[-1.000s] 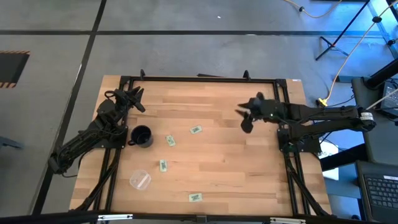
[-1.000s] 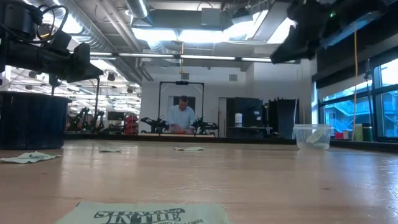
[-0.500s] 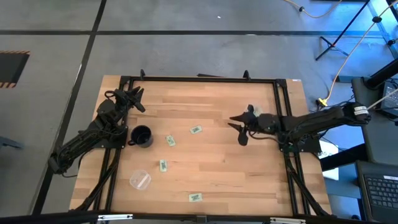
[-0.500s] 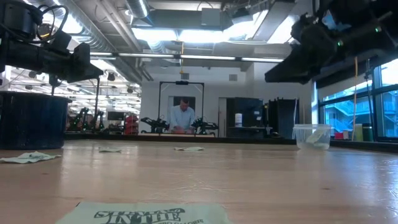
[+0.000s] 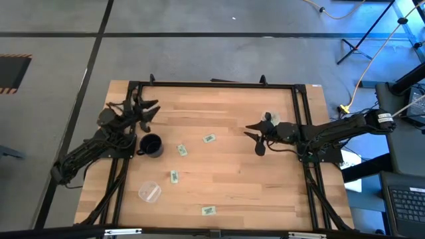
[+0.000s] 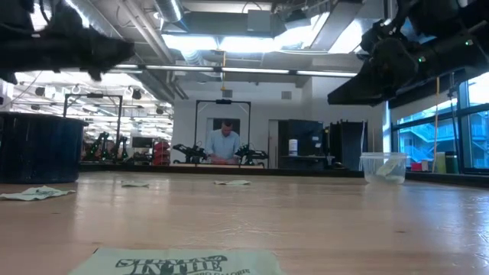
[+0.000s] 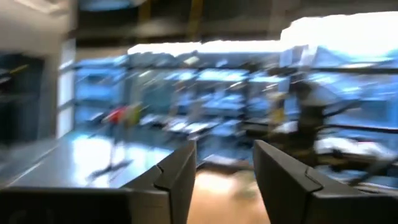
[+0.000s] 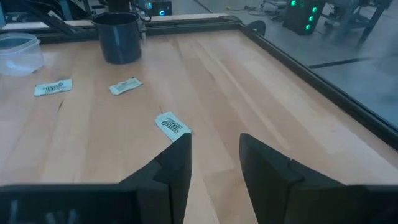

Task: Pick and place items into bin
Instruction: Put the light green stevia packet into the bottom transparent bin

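Note:
Several pale green packets lie flat on the wooden table: one (image 5: 210,139) mid-table, one (image 5: 182,151) beside the black cup (image 5: 151,145), one (image 5: 174,176) nearer, and one (image 5: 209,210) by the near edge. My right gripper (image 5: 252,139) hangs open above the table's right half, off to the right of the mid-table packet. In the right wrist view that packet (image 8: 173,126) lies just ahead of my right gripper (image 8: 214,155). My left gripper (image 5: 147,109) is open, in the air by the far left corner, beyond the cup. The left wrist view is blurred, and my left gripper (image 7: 224,174) holds nothing there.
A clear plastic tub (image 5: 149,192) stands on the near left of the table, nearer than the cup. A black frame rail (image 5: 212,84) runs round the table edges. Bare wood lies between my right gripper and the packets. A person (image 6: 224,143) stands far off in the room.
My right gripper has come down and moved toward the near left, toward the mid-table packet, then held still for the last half second. My left gripper has risen and swung over the far left corner in the last half second. The packets have not moved.

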You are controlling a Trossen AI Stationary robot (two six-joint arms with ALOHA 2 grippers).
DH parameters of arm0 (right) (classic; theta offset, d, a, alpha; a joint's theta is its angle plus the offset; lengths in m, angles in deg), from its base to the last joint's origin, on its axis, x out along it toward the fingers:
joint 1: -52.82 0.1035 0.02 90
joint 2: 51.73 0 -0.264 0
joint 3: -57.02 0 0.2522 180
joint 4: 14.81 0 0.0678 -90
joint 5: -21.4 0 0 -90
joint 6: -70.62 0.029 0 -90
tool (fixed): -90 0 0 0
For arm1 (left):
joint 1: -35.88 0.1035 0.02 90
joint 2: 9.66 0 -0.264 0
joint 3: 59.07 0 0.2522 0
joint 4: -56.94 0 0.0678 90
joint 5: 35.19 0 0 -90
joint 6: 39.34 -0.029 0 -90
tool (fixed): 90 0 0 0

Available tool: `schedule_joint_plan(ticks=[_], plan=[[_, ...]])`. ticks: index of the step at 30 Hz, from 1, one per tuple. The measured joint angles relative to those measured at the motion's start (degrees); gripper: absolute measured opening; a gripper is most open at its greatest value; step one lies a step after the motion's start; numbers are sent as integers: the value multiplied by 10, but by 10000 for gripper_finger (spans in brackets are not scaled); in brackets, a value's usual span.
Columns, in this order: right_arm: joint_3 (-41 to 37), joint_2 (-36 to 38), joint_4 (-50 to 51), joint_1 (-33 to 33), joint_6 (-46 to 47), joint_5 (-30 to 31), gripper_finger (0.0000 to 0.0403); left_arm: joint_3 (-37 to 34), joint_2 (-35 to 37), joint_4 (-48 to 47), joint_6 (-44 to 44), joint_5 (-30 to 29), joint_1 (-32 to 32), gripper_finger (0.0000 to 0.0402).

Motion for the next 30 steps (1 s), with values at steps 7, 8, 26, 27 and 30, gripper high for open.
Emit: schedule_joint_plan(ticks=[7, 8, 26, 27, 30], plan=[[0, 0, -9, -24, -6, 0, 138, 31, -52, 67, -38, 32, -107, 177], [0, 0, -10, -28, -6, 0, 138, 41, -67, 64, -53, 32, -126, 177], [0, 0, -9, -54, -10, 0, 138, 352, -498, -333, -220, -191, -412, 171], [0, 0, -7, -54, -10, 0, 138, 363, -517, -342, -220, -191, -428, 171], [0, 0, 2, -54, -5, 0, 138, 388, -564, -374, -206, -193, -468, 170]])
